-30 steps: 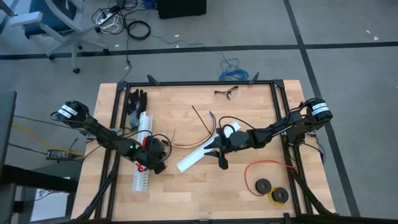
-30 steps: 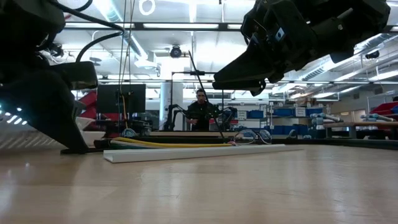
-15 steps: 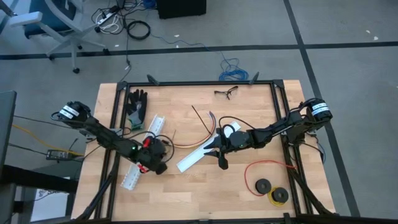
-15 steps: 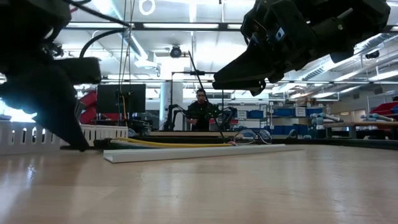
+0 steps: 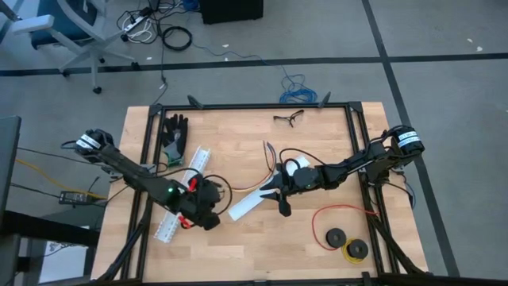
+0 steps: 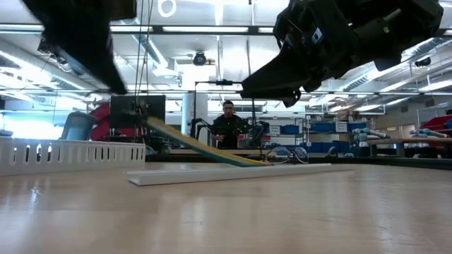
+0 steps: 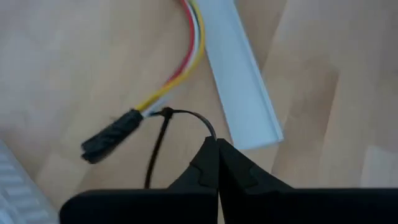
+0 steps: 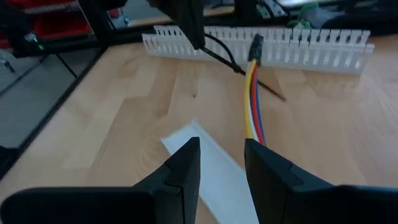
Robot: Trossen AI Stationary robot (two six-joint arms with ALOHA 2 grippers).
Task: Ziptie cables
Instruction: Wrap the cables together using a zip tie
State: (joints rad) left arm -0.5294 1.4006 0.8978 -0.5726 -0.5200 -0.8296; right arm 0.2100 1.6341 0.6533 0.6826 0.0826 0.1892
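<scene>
Low, left tool (image 7: 217, 144) pinches zip tie (image 7: 163, 137) beside cables (image 7: 186, 53).

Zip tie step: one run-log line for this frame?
left gripper: shut on zip tie looped round cables near plug | right gripper: open, over white channel, holding nothing

Free: you had bare table (image 5: 238, 246) along the near edge | Blocked: slotted channel (image 5: 181, 193) left, flat strip (image 5: 248, 202) centre, red wire loop (image 5: 341, 216) right
</scene>
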